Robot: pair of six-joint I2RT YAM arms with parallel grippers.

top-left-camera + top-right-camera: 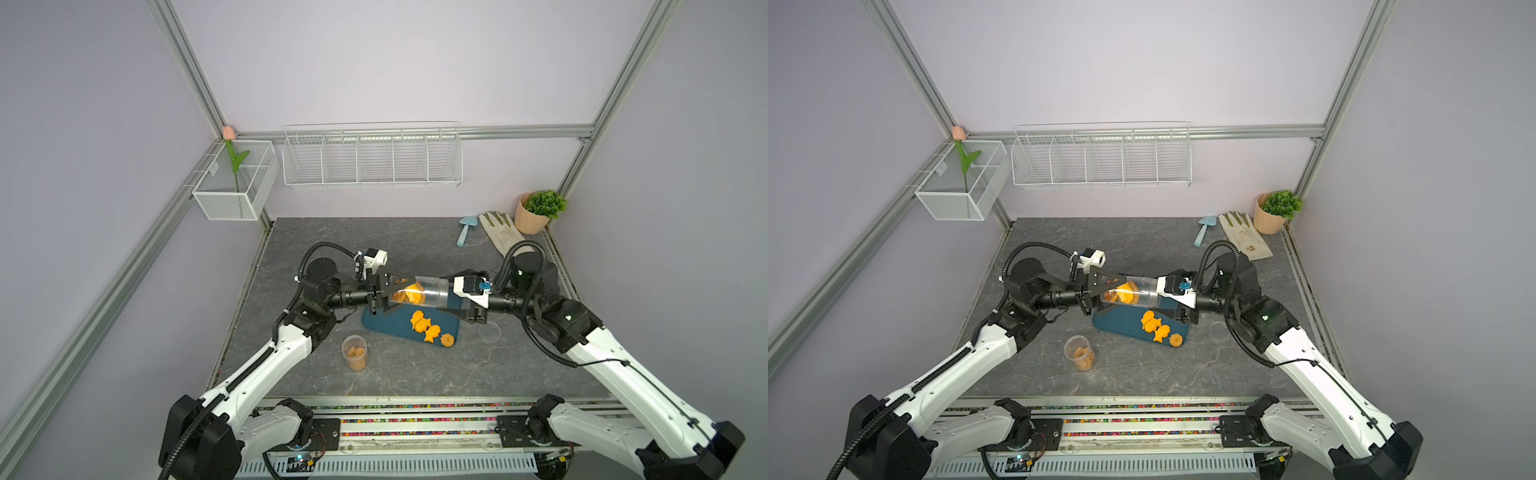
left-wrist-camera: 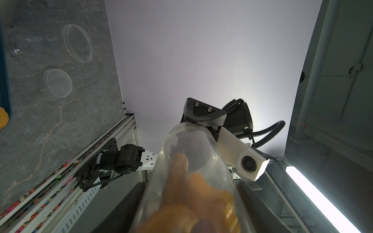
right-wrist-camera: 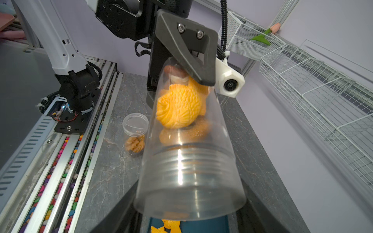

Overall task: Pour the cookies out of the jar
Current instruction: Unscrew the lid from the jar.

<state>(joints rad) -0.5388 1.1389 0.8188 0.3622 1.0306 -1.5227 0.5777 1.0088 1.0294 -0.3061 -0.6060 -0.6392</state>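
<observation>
Grey marble tabletop [image 1: 395, 374] | blue tray [image 1: 376, 326] | clear jar [image 1: 432, 291] lying level above tray | left claw [image 1: 400, 295] part open around its base, right claw [image 1: 449, 295] clamped on its mouth end | cookies [image 1: 409, 293] bunched inside by base, others on tray

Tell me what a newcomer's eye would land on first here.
The clear jar is held on its side by the right tool, with the left tool part open around its base, above the teal tray. Bright orange cookies bunch at its left-tool end, and loose cookies lie on the tray. A smaller jar of tan biscuits stands on the table nearby.
</observation>
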